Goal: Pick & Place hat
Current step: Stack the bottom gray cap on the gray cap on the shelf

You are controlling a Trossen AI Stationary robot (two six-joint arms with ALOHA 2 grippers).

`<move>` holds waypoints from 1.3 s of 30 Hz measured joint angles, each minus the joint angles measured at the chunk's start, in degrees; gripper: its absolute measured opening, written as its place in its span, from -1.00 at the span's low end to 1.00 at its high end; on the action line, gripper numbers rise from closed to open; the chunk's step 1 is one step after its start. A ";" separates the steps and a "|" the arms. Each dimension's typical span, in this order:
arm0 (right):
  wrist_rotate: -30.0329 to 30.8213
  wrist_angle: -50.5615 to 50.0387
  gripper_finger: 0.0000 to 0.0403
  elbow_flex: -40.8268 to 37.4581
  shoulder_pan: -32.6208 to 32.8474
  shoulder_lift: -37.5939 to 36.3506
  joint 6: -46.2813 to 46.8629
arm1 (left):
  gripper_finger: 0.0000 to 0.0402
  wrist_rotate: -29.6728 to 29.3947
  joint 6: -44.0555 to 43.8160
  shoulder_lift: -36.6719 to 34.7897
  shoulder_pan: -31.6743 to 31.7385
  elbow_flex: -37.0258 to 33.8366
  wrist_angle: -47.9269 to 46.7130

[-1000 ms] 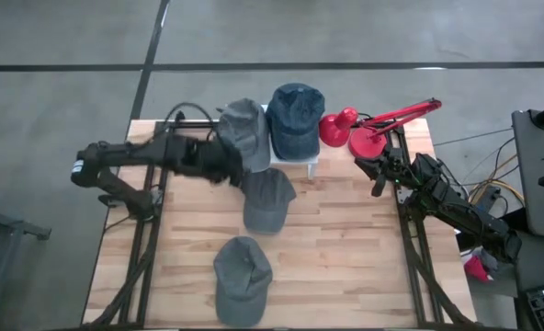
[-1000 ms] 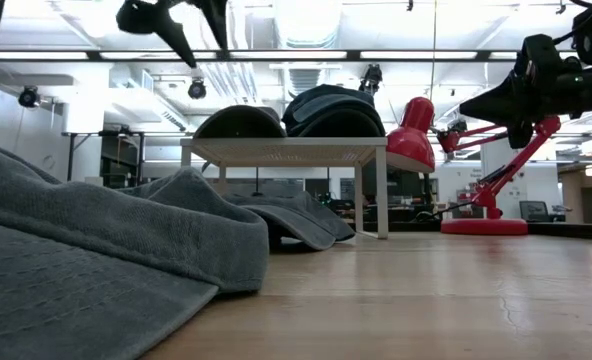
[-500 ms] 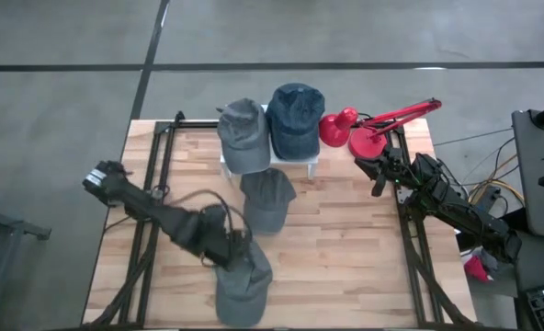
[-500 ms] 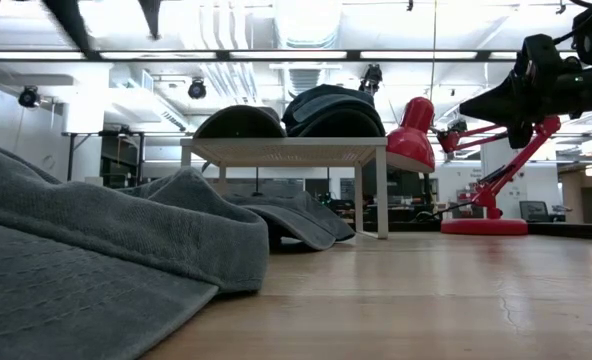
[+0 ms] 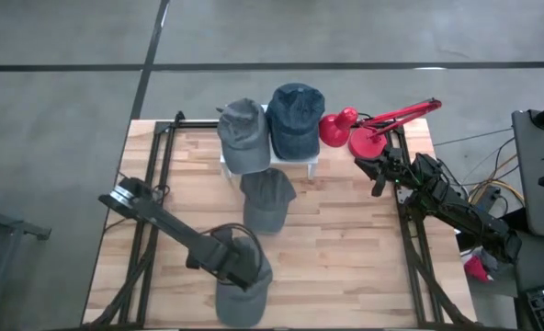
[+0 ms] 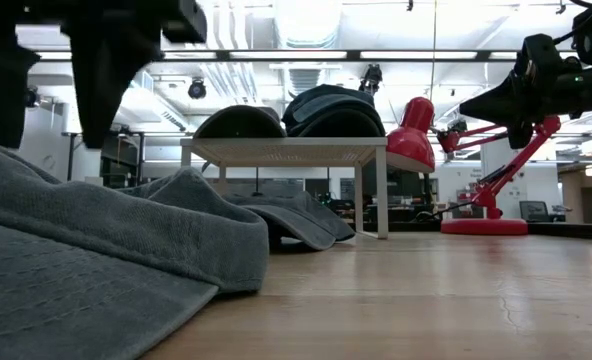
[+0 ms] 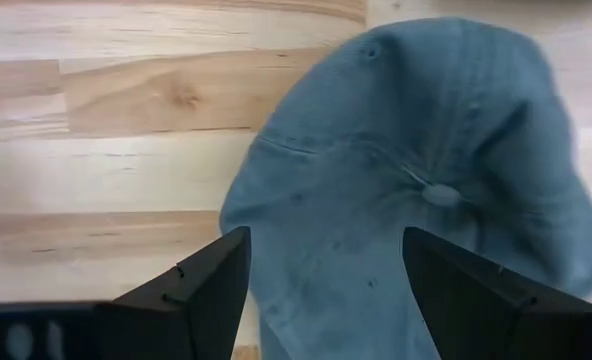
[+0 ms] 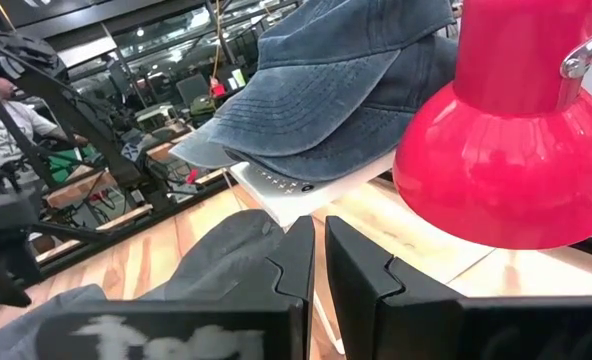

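While the left tool (image 7: 321, 290) hangs open over the near hat (image 5: 243, 280), it should drop straight and pinch the crown; right tool (image 8: 319, 262) shut.

No text, label or number can be read on anything here.

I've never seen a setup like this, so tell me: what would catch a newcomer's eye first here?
Probably the bright red desk lamp at the table's far right corner, beside a small white stand carrying two caps, a grey one and a blue one. Next, the left arm stretched over the near edge, its open tool hovering above the grey cap lying there. A fourth cap lies mid-table, and the right tool waits shut by the lamp.
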 joint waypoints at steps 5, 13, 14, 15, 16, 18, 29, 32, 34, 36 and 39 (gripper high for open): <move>0.00 0.00 -0.87 0.00 0.00 0.00 0.00 | 0.30 2.10 -3.10 1.43 -0.06 -0.97 -0.83; 0.00 -0.15 -0.87 0.00 -0.01 0.02 0.00 | 0.30 3.54 -6.04 1.14 -1.12 -3.93 1.27; 0.00 -0.18 -0.87 0.00 0.00 0.04 0.00 | 0.30 3.52 -6.08 1.14 -1.15 -4.12 1.89; 0.02 -0.27 -0.87 0.00 -0.02 0.04 0.00 | 0.30 3.52 -6.12 1.11 -1.14 -4.41 2.34; 0.02 -0.28 -0.87 0.00 -0.02 0.02 0.00 | 0.30 3.52 -6.13 1.10 -1.14 -4.71 2.88; 0.01 -0.28 -0.87 0.00 0.00 0.02 -0.02 | 0.30 4.09 -6.15 1.09 -1.14 -5.53 3.50; 0.04 -0.28 -0.87 0.00 0.00 0.02 -0.22 | 0.30 4.88 -5.99 0.98 -1.11 -14.63 19.81; 0.04 -0.28 -0.87 0.00 0.00 0.03 -0.22 | 0.29 4.67 -5.66 0.64 -1.11 -17.82 25.69; 0.14 -0.27 -0.87 0.00 -0.02 0.04 -0.46 | 0.24 4.49 -5.62 0.55 -1.11 -18.92 29.01; 0.15 -0.32 -0.87 0.00 -0.02 0.04 -0.50 | 0.14 4.54 -5.68 0.57 -1.11 -19.52 30.18; 0.15 -0.48 -0.87 0.00 -0.02 0.04 -0.68 | -0.10 4.56 -5.55 0.65 -1.14 -19.48 29.93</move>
